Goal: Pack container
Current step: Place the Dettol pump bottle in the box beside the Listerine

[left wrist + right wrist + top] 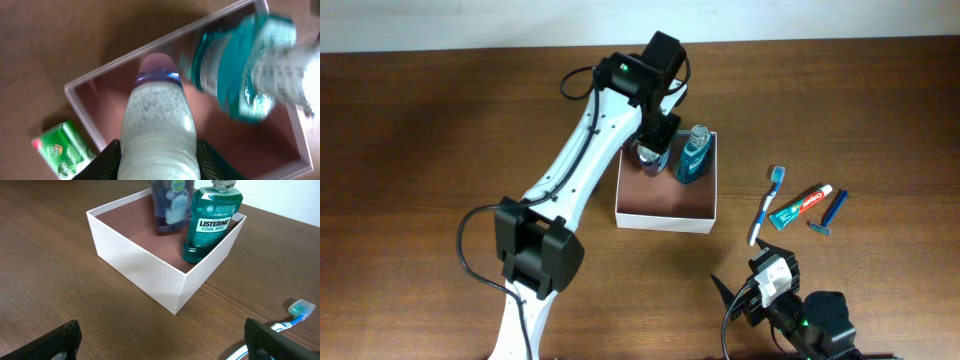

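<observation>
**Desk:** How far had the packing got?

**Photographer:** The mouthwash bottle (693, 155) stood in the container (665, 212), mid-desk (440, 120) towards the far edge. The left gripper (654, 148) clasped a pale-capped bottle (157, 115) inside it. The toothbrush (767, 205), toothpaste (802, 208), razor (828, 215) and green soap box (62, 150) lay outside. The right gripper (165, 345) gaped wide, empty.

**Desk:** And the box?

**Photographer:** It was square, with thin white walls and a reddish-brown floor.

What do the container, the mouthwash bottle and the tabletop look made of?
The container: thin matte white walls, sharp corners; likely cardboard or plastic sheet. The Listerine bottle: clear glossy plastic, green liquid showing through. The table: brown wood grain, possibly laminate.
</observation>
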